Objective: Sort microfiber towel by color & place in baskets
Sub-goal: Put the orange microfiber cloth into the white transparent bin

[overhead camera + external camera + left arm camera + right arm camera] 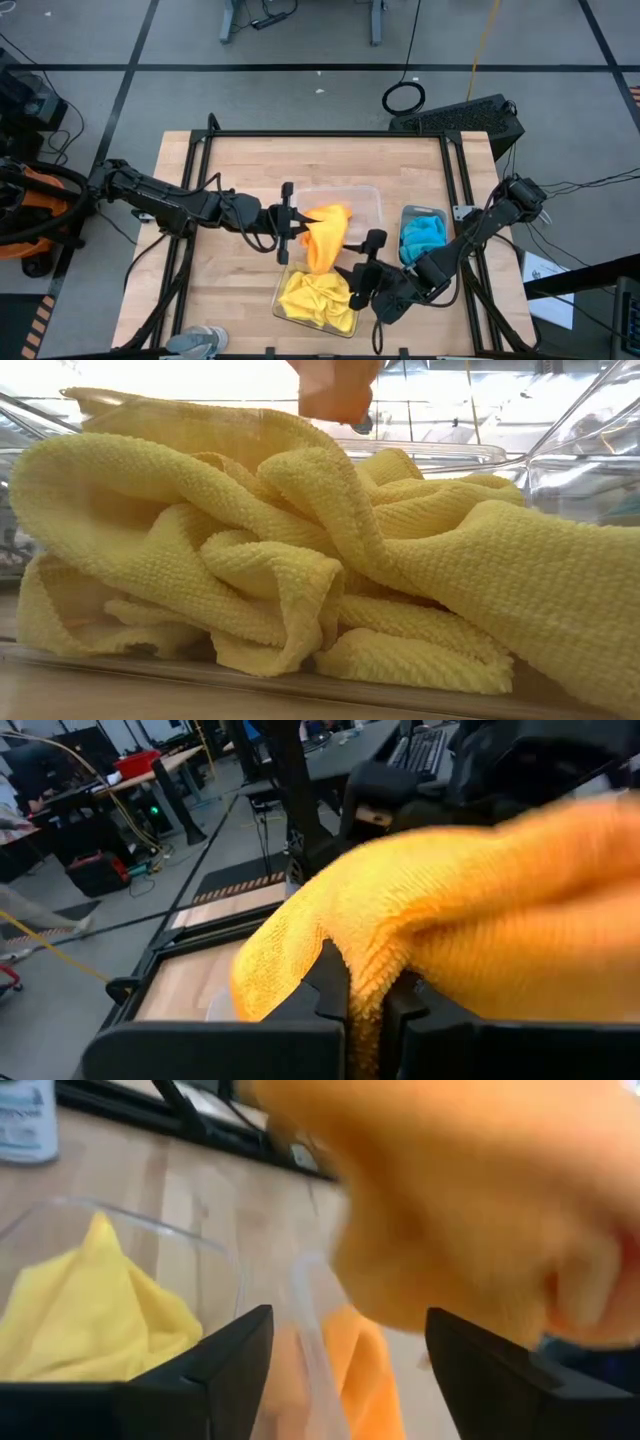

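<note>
Left pincer (287, 222) was pinching an orange towel (325, 236), and I saw the cloth squeezed tight between its two dark fingers (335, 995) in the left wrist view. That towel hung in the air, partly over the clear tub at the back (366, 194) and partly over the clear tub at the front (279, 297). A bit more orange cloth (362, 1370) lay down low behind a tub wall in my right wrist view, but I could not tell how much of it there was.

My right pincer (362, 268) was spread wide and held nothing. It sat just beside the front tub, near the hanging orange towel.

The front tub held yellow towels (315, 297), all bunched up in soft folds and filling most of it. The narrow grey tub (409, 212) on the right held blue towels (424, 237), crumpled together. All three tubs stood on the wooden table (245, 160).
</note>
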